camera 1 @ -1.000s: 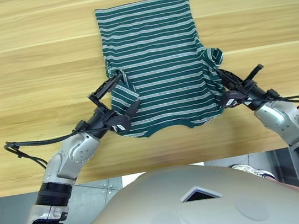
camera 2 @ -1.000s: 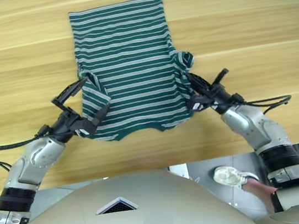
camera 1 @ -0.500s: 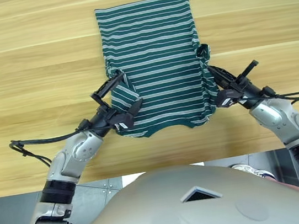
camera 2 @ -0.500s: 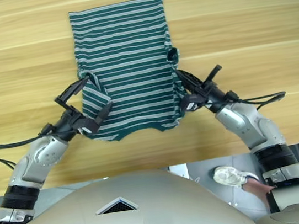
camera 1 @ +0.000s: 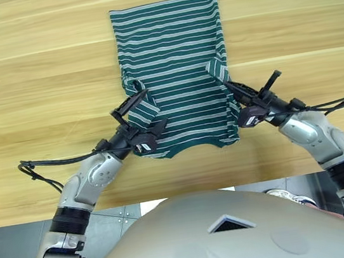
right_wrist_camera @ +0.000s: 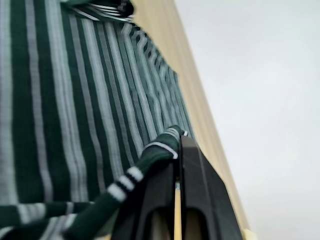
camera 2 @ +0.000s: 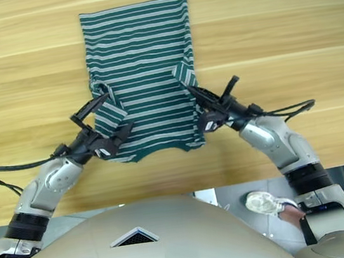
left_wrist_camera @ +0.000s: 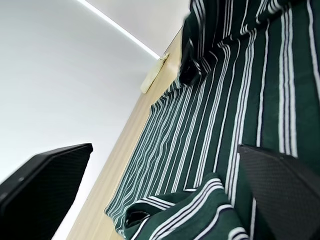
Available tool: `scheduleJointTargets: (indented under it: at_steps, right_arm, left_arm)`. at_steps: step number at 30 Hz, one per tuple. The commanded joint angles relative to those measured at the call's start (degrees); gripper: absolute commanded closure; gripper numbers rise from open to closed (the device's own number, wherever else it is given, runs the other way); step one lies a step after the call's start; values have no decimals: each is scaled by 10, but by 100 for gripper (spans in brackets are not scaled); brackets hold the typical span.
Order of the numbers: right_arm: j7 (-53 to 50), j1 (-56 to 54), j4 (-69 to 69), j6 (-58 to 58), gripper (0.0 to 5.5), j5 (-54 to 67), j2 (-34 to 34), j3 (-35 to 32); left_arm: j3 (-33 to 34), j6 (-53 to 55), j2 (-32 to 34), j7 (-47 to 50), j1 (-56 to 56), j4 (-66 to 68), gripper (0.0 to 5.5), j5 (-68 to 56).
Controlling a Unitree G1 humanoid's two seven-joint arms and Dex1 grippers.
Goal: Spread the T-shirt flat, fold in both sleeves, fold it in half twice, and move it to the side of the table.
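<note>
pinching sleeve (camera 1: 215,70) edge, table (camera 1: 36,71) beyond

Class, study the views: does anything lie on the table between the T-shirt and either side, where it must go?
Nothing visible does: plain wooden table lies to both sides of the T-shirt.

Obs.: your T-shirt (camera 1: 174,51) reads dark green with thin white-to-pale-grey stripes running across the whole body. The same stripes show on both sleeves, slanted against those of the body. The table (camera 1: 36,77) is light honey-coloured wood with fine straight grain and a few darker lines along its length. You see the left gripper (camera 1: 143,116) and the right gripper (camera 1: 234,89) in matte black with small white tags near their bases, black cables (camera 1: 42,164) trailing from them, and dark grey floor tiles (camera 1: 107,216) at the table's near edge.
</note>
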Motion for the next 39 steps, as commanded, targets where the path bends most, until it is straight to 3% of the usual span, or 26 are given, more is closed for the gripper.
scheduleJointTargets:
  at_steps: [1,9,17,20,25,29,39]
  right_arm:
    - [6,-18,22,6,521,-23,1,7]
    - [13,-45,44,4,391,-47,13,35]
    - [23,-66,23,0,257,14,58,35]
    - [48,-32,-14,23,252,126,60,-1]
    - [153,114,-137,54,252,305,-13,-31]
    - [182,188,-178,72,252,281,-15,-7]
    - [153,153,-115,104,252,203,29,-22]
  left_arm:
    - [-7,-2,2,-3,-7,8,10,12]
    - [-13,-6,2,-9,-8,12,10,10]
    - [-65,-22,-32,-26,-51,27,10,14]
    - [-86,-27,-44,-31,-75,42,10,25]
    - [-100,-15,-47,-26,-98,88,10,50]
    - [-105,-6,-45,-26,-101,116,10,54]
    - [-125,-3,-43,-19,-95,135,10,55]
